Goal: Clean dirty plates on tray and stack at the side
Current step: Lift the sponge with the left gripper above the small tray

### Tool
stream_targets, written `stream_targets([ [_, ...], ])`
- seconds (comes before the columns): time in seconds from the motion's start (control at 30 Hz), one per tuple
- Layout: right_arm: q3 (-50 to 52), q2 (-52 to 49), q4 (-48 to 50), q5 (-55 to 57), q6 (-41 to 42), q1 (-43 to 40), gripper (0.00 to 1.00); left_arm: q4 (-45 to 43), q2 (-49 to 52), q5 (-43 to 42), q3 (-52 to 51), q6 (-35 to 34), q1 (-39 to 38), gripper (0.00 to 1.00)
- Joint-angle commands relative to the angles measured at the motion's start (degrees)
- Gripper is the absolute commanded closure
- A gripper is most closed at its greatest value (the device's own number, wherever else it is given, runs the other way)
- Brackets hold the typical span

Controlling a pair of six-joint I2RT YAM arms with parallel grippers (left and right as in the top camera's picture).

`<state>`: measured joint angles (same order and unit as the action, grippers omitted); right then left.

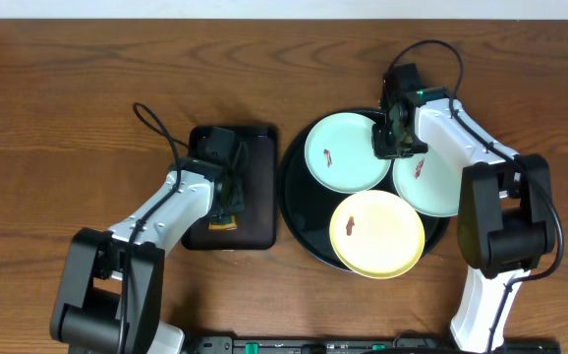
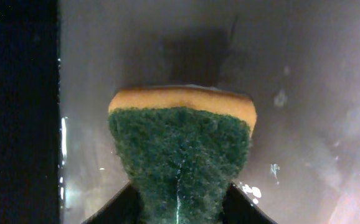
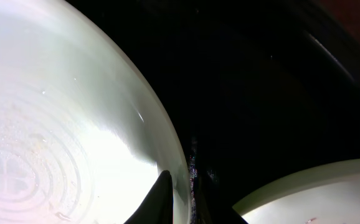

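Observation:
Three dirty plates lie on the round black tray [image 1: 299, 211]: a mint plate [image 1: 338, 157] at the left, a mint plate [image 1: 436, 187] at the right, a yellow plate [image 1: 382, 236] in front, each with a brown smear. My right gripper [image 1: 390, 138] is shut on the right rim of the left mint plate [image 3: 55, 124], one finger inside it and one outside [image 3: 183, 202]. The other mint plate's edge [image 3: 329, 193] shows at the lower right. My left gripper [image 1: 225, 202] is shut on a green and yellow sponge [image 2: 183, 149] over the rectangular tray [image 2: 304, 93].
The small rectangular black tray [image 1: 255, 221] lies left of the round tray on the brown wooden table [image 1: 68, 98]. Its wet floor shows drops. Both arm bases stand at the table's front edge.

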<state>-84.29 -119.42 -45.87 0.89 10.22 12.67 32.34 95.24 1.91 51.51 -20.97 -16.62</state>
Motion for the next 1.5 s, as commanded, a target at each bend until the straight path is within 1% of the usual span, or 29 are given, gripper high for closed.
stream_targets([
  [0.0, 0.5, -0.5, -0.2, 0.3, 0.0, 0.2, 0.88, -0.4, -0.9, 1.1, -0.7, 0.3, -0.1, 0.88],
  [0.03, 0.5, -0.5, -0.2, 0.3, -0.1, 0.2, 0.88, -0.5, -0.9, 1.1, -0.7, 0.3, -0.1, 0.92],
  [0.07, 0.5, -0.5, -0.2, 0.3, -0.3, 0.2, 0.88, -0.5, -1.0, 1.1, -0.5, 0.3, -0.1, 0.93],
  [0.23, 0.5, -0.5, -0.2, 0.3, -0.6, 0.2, 0.88, 2.7, -2.3, 1.2, 3.2, 0.3, -0.1, 0.92],
  [0.5, 0.5, -0.5, -0.2, 0.3, -0.6, 0.2, 0.87, 4.0, -7.1, 2.4, 7.1, 2.1, -0.1, 0.93],
  [0.83, 0.5, -0.5, -0.1, 0.3, -0.6, 0.2, 0.86, 16.9, -7.3, 3.3, 20.1, 2.9, -0.1, 0.93],
  [0.97, 0.5, -0.5, -0.1, 0.3, -0.6, 0.2, 0.86, 19.9, -7.2, 3.2, 21.4, 2.9, -0.1, 0.93],
  [1.07, 0.5, -0.5, 0.0, 0.3, -0.6, 0.2, 0.86, 18.3, -6.8, 5.2, 21.3, 2.9, -0.2, 0.93],
  [1.2, 0.5, -0.5, -0.2, 0.3, -0.6, 0.2, 0.86, 17.0, -6.6, 4.0, 21.3, 2.5, -1.0, 0.93],
  [1.27, 0.5, -0.5, -0.1, 0.3, -0.6, 0.2, 0.86, 13.8, -6.5, 5.6, 20.9, 2.4, -1.7, 0.93],
  [1.33, 0.5, -0.5, -0.2, 0.3, -0.6, 0.2, 0.86, 12.8, -6.7, 5.5, 20.9, 2.7, -2.4, 0.93],
  [1.37, 0.5, -0.5, -0.2, 0.3, -0.6, 0.2, 0.86, 12.8, -7.1, 8.0, 20.9, 3.9, -2.7, 0.93],
  [1.4, 0.5, -0.5, -0.2, 0.3, -0.6, 0.2, 0.86, 13.2, -7.3, 12.7, 20.9, 3.7, -2.8, 0.93],
  [1.43, 0.5, -0.5, -0.2, 0.3, -0.6, 0.2, 0.86, 13.3, -7.4, 17.8, 20.9, 2.0, -2.7, 0.93],
  [1.47, 0.5, -0.5, -0.1, 0.3, -0.6, 0.2, 0.86, 13.0, -7.3, 19.6, 20.9, 0.8, -2.5, 0.92],
])
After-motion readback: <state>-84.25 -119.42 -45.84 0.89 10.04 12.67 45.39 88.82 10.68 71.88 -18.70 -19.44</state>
